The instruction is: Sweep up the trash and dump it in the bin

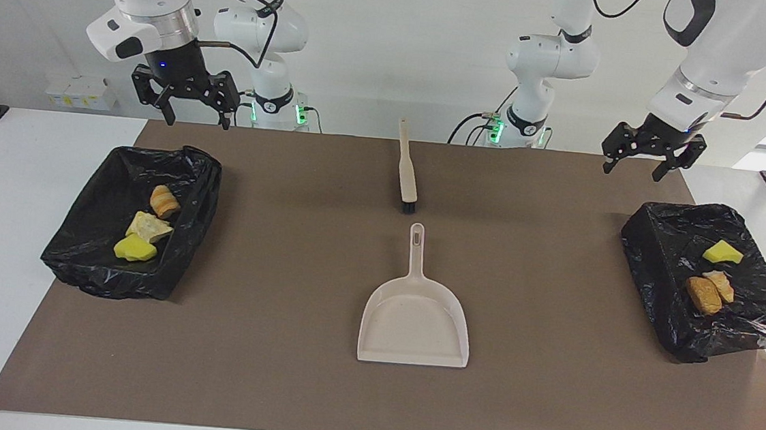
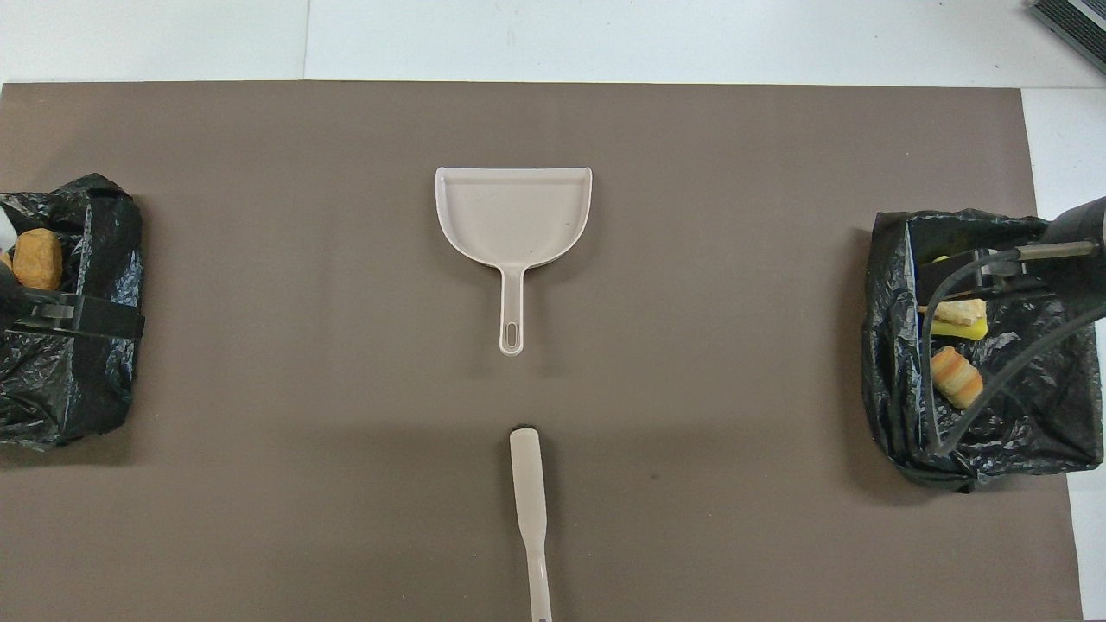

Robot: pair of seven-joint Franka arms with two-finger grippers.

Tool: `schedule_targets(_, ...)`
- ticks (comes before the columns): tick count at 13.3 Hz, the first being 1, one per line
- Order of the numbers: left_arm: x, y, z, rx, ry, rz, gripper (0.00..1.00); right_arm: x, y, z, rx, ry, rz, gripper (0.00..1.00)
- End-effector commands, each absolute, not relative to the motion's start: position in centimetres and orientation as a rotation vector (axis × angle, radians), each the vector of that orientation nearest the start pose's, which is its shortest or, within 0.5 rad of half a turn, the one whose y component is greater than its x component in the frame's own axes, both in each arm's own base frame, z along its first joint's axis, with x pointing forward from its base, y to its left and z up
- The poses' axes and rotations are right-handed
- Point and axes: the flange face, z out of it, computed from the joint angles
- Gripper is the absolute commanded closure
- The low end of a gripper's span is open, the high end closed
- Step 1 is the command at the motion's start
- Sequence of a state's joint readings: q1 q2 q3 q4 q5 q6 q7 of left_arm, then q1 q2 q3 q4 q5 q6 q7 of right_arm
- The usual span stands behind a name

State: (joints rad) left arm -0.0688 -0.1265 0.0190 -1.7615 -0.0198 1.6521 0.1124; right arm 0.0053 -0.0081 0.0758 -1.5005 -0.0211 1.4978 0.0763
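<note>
**Lining both ends of the table, two black-bagged bins hold all the visible trash**

Sitting at the right arm's end of the brown mat (image 1: 274, 384), one bin (image 1: 98, 268) lined with a black bag holds three pieces: an orange-brown bread-like lump (image 1: 164, 201) nearest the robots, a pale beige lump (image 1: 147, 226) next, and a yellow spongy wedge (image 1: 134, 248) farthest from them. At the left arm's end, the other bin (image 1: 666, 264) holds a second yellow wedge (image 1: 722, 252) nearest the robots, with a second orange-brown lump (image 1: 703, 295) and a small pale piece (image 1: 721, 284) touching each other just beside it. Only six chunks can be counted; no trash lies loose on the mat

Midway between the bins lies the beige dustpan (image 1: 414, 320), pan flat, handle pointing toward the robots. The beige brush (image 1: 406, 169) lies nearer the robots, its dark bristles close to the tip of the dustpan handle but apart from it

The right gripper (image 1: 189, 118) hangs in the air over its own end of the table, its fingers spread apart and holding nothing. The left gripper (image 1: 638, 168) hangs likewise at its own end, fingers apart and bare

From overhead, the bin at the left arm's end is cut off by the frame edge and shows just one orange-brown lump, while the right arm and its cable cover part of the other bin, hiding most of the yellow wedge there
</note>
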Motion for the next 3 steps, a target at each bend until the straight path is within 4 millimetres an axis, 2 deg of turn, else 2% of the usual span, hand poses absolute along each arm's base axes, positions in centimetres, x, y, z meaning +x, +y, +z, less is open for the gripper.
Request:
schedule_targets(1, 51.33, -2.37, 60.79, -3.147, 0.26, -0.008, 0.0, 55.0, 4.4, 65.46, -3.144, -0.019, -0.022, 0.0)
schedule_targets(3, 51.27, -2.37, 60.68, -3.147, 0.26, 0.001, 0.0, 55.0, 4.42, 65.46, -3.143, -0.021, -0.022, 0.0)
